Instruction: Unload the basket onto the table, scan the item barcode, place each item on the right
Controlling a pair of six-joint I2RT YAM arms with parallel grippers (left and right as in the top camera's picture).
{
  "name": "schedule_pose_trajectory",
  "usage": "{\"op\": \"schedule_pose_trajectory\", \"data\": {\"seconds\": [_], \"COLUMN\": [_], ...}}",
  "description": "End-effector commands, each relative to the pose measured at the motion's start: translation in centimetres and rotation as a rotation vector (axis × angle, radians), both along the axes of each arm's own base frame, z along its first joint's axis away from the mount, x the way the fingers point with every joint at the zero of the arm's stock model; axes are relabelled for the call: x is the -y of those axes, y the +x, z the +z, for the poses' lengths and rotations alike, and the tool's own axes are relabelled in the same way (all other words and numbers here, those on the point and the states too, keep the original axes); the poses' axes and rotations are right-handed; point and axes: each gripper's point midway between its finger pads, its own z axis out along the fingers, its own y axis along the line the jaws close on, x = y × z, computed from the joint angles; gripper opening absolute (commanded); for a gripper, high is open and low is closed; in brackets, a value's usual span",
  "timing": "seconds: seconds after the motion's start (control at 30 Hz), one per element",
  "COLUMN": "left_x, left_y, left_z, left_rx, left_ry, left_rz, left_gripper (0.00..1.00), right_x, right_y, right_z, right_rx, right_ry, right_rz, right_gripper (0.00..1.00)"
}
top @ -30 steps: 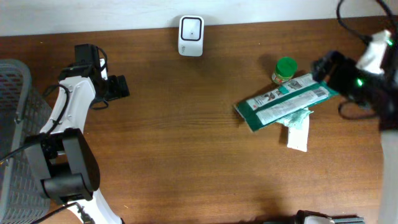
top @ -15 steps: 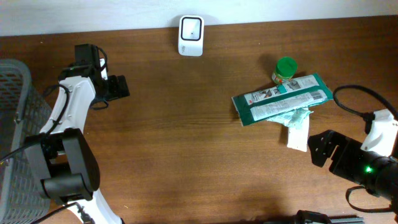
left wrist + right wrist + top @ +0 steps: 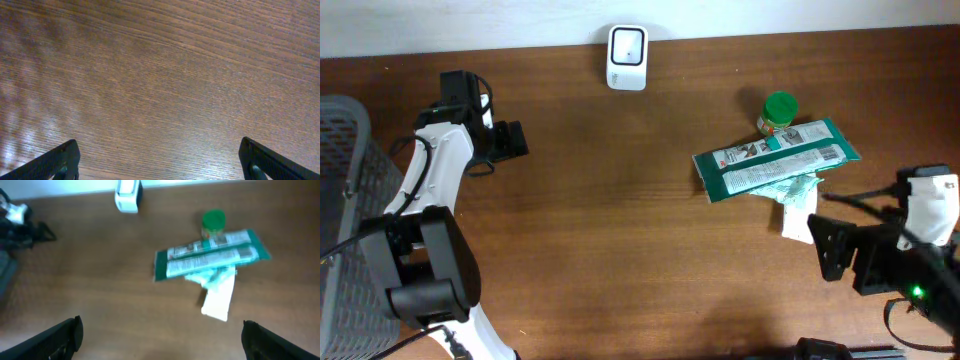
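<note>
A flat green and white package (image 3: 775,162) lies at the right of the table, label up. A green-capped bottle (image 3: 778,112) stands at its far edge, and a white sachet (image 3: 799,215) sticks out from under its near edge. The white barcode scanner (image 3: 627,45) stands at the back centre. My right gripper (image 3: 827,250) hovers open and empty high above the table, to the right of the sachet. Its wrist view shows the package (image 3: 210,255), bottle (image 3: 213,222), sachet (image 3: 219,300) and scanner (image 3: 127,195) ahead of the right gripper (image 3: 160,340). My left gripper (image 3: 515,140) is open over bare wood, and the left wrist view shows the left gripper (image 3: 160,162) empty.
A grey wire basket (image 3: 345,200) fills the left edge of the table beside the left arm. Brown wooden tabletop (image 3: 620,220) stretches between the two arms. A white wall runs along the back edge behind the scanner.
My right arm has swung from the back right, beside the package, down to the front right. The package has shifted slightly left. The left arm has not moved.
</note>
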Motion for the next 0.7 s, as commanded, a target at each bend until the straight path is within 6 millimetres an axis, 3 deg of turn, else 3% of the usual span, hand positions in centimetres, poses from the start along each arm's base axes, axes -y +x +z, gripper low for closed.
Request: {"op": "schedule_pose_trajectory", "data": {"seconds": [0.0,0.1,0.43,0.5,0.67], "left_x": [-0.3,-0.3,-0.3,-0.3,-0.3], "left_y": [0.5,0.5,0.5,0.5,0.5], "left_z": [1.7,1.7,1.7,1.7,1.7], "left_rx": [0.042,0.042,0.042,0.042,0.042], "left_ry": [0.014,0.014,0.014,0.014,0.014], "left_rz": [0.005,0.005,0.005,0.005,0.005], "left_gripper": [0.99,0.99,0.99,0.99,0.99], "right_x": [-0.8,-1.9,-4.1,-3.8,-1.7], "right_y": [0.6,1.2,6.3,6.3,6.5], "right_z": [1.1,0.3,-13.8,-15.4,-16.9], "right_rx": [0.135,0.338,0.793,0.834,0.845], "right_ry": [-0.035,-0.09,-0.132,-0.143,-0.183], "right_rz": [0.067,0.136,0.22,0.192,0.066], "right_gripper": [0.98,0.98,0.98,0.98,0.98]}}
